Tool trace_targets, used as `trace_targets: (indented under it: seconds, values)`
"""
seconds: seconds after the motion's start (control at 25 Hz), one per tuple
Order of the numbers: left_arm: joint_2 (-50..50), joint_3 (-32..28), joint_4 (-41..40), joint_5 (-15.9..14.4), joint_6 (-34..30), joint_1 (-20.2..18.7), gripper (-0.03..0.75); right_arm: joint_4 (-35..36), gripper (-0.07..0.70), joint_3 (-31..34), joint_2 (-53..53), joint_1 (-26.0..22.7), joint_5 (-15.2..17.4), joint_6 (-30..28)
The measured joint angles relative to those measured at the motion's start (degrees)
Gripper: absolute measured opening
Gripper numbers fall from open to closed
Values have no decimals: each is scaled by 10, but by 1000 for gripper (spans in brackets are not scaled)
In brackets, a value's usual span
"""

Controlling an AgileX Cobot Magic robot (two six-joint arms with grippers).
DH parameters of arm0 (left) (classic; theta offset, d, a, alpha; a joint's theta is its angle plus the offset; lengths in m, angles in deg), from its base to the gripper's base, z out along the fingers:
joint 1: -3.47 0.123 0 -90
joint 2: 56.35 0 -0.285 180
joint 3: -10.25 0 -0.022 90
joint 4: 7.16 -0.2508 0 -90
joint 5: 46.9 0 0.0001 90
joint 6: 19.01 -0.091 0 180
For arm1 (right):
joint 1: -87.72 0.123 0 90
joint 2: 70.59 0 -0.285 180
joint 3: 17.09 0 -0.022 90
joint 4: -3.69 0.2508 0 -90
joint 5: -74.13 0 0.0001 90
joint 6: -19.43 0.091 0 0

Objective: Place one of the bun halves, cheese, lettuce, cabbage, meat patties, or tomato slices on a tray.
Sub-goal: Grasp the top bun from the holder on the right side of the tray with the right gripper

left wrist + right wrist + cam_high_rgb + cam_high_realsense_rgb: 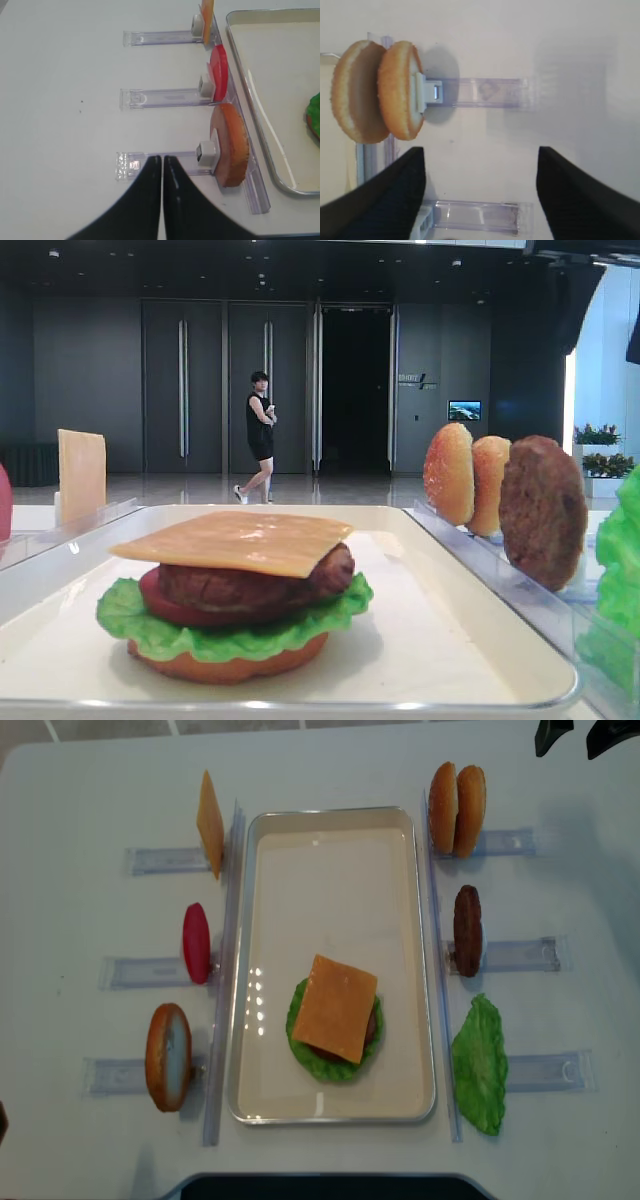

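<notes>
I am looking down at the tray [250, 970] and the burger on it is nearly complete. From the bottom I am seeing a plain bun base [230, 665], a lettuce leaf [130, 625], a tomato slice [160, 605], a meat patty [250, 585] and a cheese slice [335, 1007] lying on top. What is missing, as I judge it, is the domed top bun.

The two bun halves [456, 809] are standing on edge in the clear rack [500, 843] at the far right of the tray, touching each other. My right gripper [480, 192] is hovering just beside them with its jaws spread wide and nothing between them, so I am taking this as the approach for the last piece.

My left gripper [163, 172] is pressed together and empty, resting over the table near the rack that is holding another bun piece [231, 145]. Spare patty [467, 930], lettuce [480, 1065], tomato [197, 942] and cheese [209, 823] are remaining in their racks.
</notes>
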Motion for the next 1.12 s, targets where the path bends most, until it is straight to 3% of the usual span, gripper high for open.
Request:
trace_targets:
  seconds: [0.28,0.56,0.72,1.12]
  values:
    - [0,0,0,0,0,0,0,-1,481,0,0,74,-4,55]
    - [0,0,0,0,0,0,-1,-1,481,0,0,129,-65,109]
    - [0,0,0,0,0,0,-1,1,481,0,-7,135,-91,117]
    - [0,0,0,0,0,0,-1,2,481,0,-57,135,-104,118]
